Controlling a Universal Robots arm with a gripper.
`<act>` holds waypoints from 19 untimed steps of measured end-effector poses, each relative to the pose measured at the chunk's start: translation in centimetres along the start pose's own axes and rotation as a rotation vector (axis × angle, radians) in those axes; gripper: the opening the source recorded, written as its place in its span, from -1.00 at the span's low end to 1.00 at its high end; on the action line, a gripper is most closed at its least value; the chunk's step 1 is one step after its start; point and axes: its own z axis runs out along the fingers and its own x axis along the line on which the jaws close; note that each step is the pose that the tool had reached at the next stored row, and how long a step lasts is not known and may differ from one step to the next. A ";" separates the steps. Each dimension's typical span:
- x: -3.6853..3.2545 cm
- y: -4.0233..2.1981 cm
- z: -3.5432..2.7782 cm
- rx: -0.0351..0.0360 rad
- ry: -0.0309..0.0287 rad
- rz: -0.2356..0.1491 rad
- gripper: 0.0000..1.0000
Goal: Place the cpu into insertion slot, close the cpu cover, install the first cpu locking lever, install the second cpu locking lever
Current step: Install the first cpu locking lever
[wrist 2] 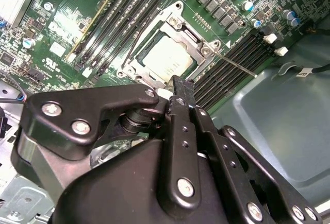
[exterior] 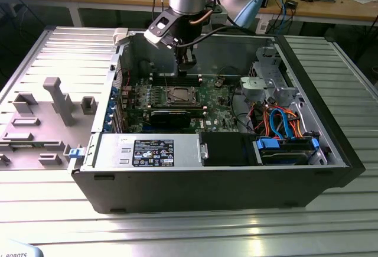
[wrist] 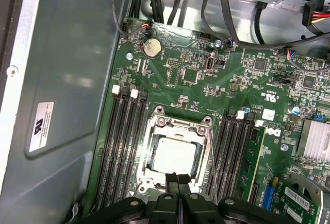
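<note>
Nearest the exterior camera, on the ribbed metal table, we see the open computer case, with blue cables bunched toward the exterior view's right. Deeper inside lies the green motherboard, and near its middle sits the insertion slot. We find the cpu already seated in that slot, its pale metal top showing through the window of the cpu cover, which lies flat around it. A thin metal lever runs from one corner of the cover out across the black memory slots beside it. Our gripper hangs over the edge of the cover with its two black fingers pressed together and nothing between them; we cannot tell whether the tips touch the metal. Beyond the case stands a wooden bench.
</note>
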 end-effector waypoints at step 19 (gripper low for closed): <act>0.00 0.00 0.00 0.0004 -0.0007 -0.049 -0.79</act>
